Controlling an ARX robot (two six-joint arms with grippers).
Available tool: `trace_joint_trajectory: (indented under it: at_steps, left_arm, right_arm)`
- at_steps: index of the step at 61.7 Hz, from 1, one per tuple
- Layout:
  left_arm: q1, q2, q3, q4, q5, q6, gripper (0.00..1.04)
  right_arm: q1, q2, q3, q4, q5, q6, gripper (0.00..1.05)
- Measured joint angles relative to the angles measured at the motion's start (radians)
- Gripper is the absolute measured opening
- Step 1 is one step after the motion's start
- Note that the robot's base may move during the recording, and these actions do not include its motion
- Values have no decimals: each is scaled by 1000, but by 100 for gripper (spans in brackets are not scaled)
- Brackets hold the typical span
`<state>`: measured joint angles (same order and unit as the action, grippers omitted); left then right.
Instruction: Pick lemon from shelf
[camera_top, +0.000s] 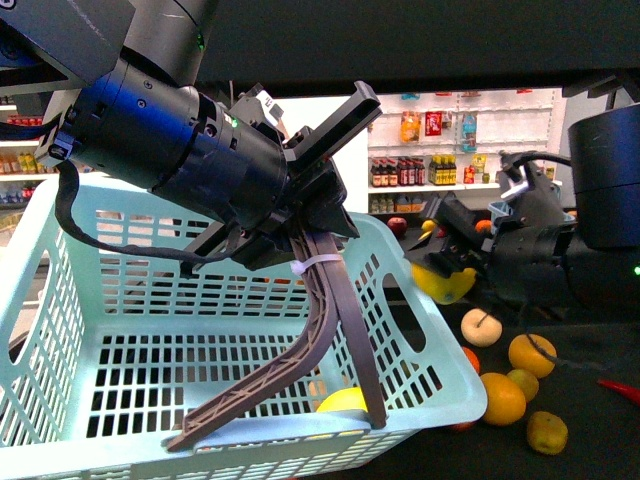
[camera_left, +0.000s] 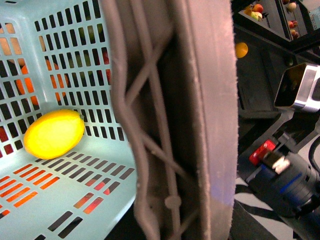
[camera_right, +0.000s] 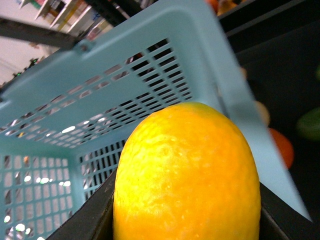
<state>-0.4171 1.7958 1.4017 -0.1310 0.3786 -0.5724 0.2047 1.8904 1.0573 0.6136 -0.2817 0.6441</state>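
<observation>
The lemon (camera_right: 187, 175) fills our right wrist view, clamped in the dark jaws of the right gripper (camera_top: 450, 265). It is off the shelf (camera_top: 590, 400), just beside the right rim of the basket (camera_top: 150, 290). We judge the pick done and the carry in hand. Next we must clear that rim and release near the second lemon (camera_left: 54, 134). The left gripper (camera_top: 285, 425) is at the basket's raised handle, but we cannot tell whether it is clamping.

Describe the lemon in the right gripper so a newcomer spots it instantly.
Find the big pale turquoise basket filling the lower left of the front view. Just beyond its right rim, the right gripper pinches a bright yellow lemon in the air. The other lemon lies inside the basket, and the oranges rest on the dark shelf below.
</observation>
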Motion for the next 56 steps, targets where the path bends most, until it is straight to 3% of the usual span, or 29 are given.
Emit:
trace_joint_trajectory:
  at_steps: [9,31,40,56]
  left_arm:
    - [0,0,0,0,0,0,15]
    - [0,1,0,0,0,-2,15]
    - [0,1,0,0,0,0,15]
    - [0,3,0,0,-2,0,15]
  right_arm:
    - [73,15,-5,8,13,-23,51]
    - [100,75,-19,43,60,-62,103]
    - [69,56,-29,54,123,-81,102]
    - [-79,-229,-186,74,254,-281,102]
